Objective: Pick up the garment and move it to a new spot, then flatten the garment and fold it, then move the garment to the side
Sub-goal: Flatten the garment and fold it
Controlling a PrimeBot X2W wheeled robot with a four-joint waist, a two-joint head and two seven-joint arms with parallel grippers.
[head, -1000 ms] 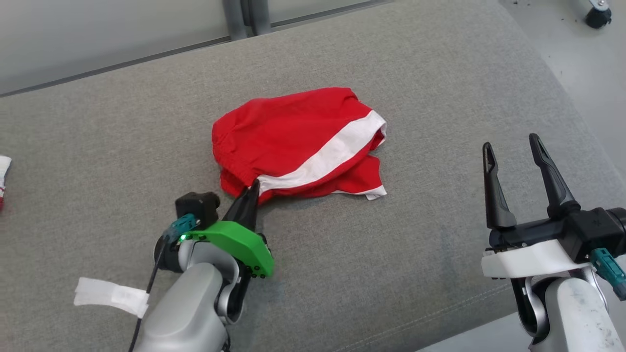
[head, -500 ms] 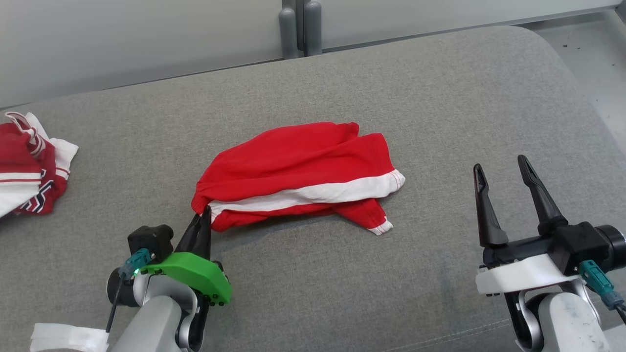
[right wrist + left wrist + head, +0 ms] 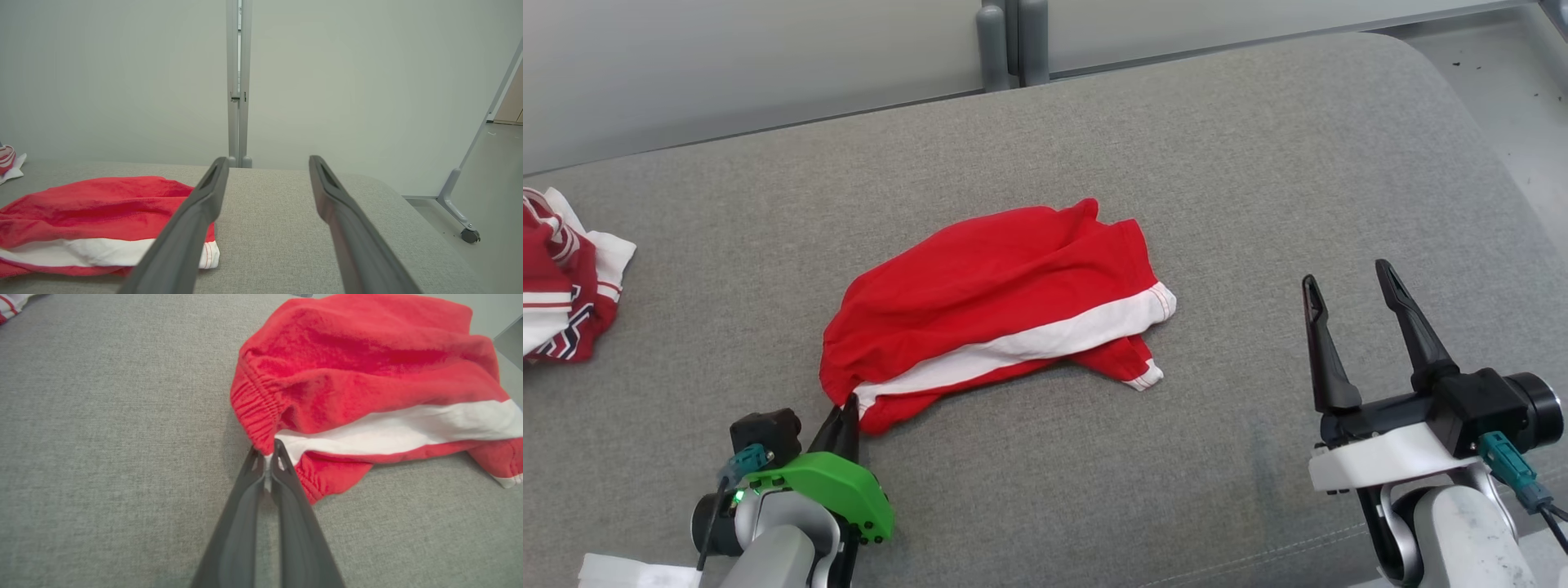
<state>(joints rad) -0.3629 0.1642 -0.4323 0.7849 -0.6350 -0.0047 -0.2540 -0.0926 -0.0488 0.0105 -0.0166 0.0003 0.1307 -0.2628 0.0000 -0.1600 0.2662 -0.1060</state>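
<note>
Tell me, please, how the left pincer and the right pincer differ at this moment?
The left pincer is shut on the waistband of the red shorts; the right pincer is open and holds nothing. The left pincer wears a green mount, the right pincer a white mount. Both have long dark fingers and sit over the grey cushion.

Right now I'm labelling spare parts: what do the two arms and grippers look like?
Both have long dark tapered fingers and pale silver forearms. The left gripper has a green bracket, a green light and a teal plug with black cable; the right gripper a white bracket and teal plug.
</note>
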